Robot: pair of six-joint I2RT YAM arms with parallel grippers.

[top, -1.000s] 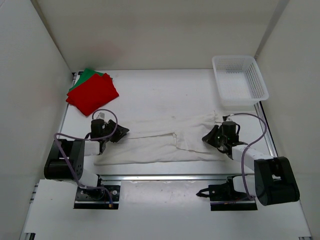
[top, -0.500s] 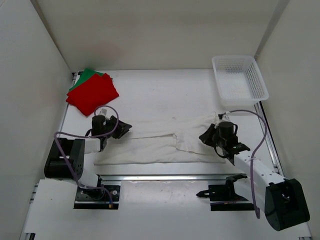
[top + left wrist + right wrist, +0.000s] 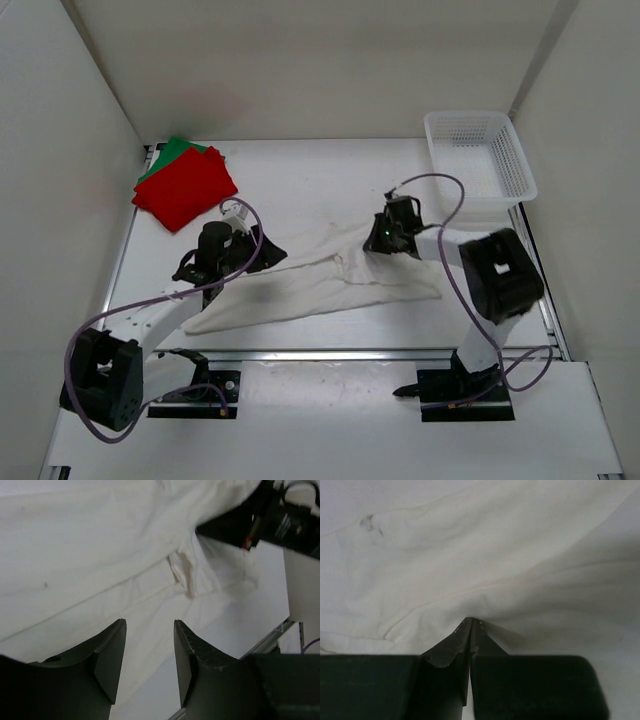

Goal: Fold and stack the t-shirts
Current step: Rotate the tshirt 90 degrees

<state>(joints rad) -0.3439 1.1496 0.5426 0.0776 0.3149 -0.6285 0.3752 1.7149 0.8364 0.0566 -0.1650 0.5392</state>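
Note:
The white t-shirt lies rumpled across the middle of the table, running slantwise from near left to far right. My right gripper is shut on a fold of it near its far right part; in the right wrist view the white cloth bunches at the closed tips. My left gripper hovers over the shirt's far left end, open, with nothing between its fingers and white cloth below. The folded red t-shirt rests on the green t-shirt at the far left corner.
A white mesh basket stands at the far right corner. White walls close the table on three sides. A metal rail runs along the near edge. The right arm's gripper shows in the left wrist view's upper right.
The right arm moved a short way left and toward the far side, dragging the shirt's right end up and left. The left gripper moved right and its jaws widened a little.

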